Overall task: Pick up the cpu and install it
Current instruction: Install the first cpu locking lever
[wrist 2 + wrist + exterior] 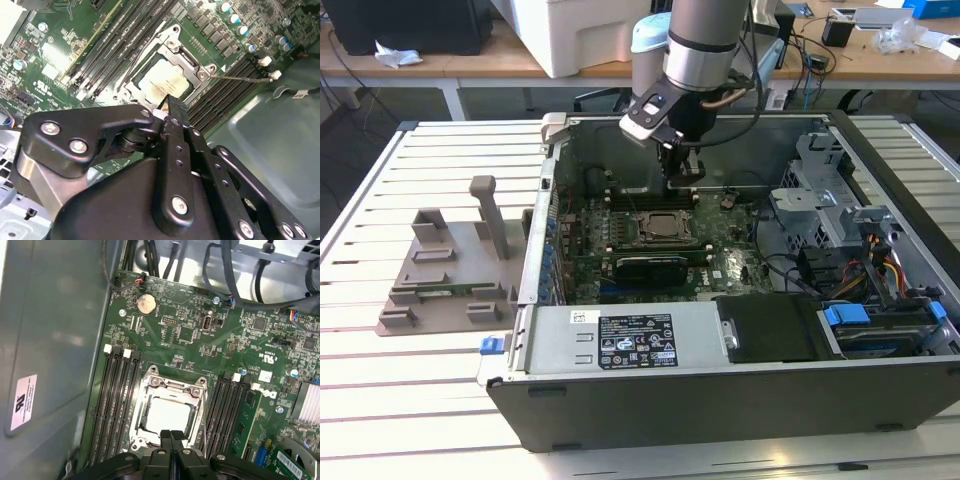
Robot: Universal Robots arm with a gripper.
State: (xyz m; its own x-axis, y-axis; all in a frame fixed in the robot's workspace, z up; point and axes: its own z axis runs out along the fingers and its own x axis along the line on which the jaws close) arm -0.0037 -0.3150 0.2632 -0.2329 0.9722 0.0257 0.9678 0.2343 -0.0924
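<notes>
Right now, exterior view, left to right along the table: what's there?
Grey fixture tray → its upright post → open computer case's left wall → cpu in its socket, gripper above it → drive bay with blue tabs.

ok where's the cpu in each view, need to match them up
Exterior view: the cpu lies in its socket mid-motherboard, just below the gripper.
First wrist view: the cpu sits pale in the metal socket frame, just past the closed fingers.
Second wrist view: the cpu sits in the frame, beyond the fingers.
Shared landmark: the black memory slots flanking the socket.
</notes>
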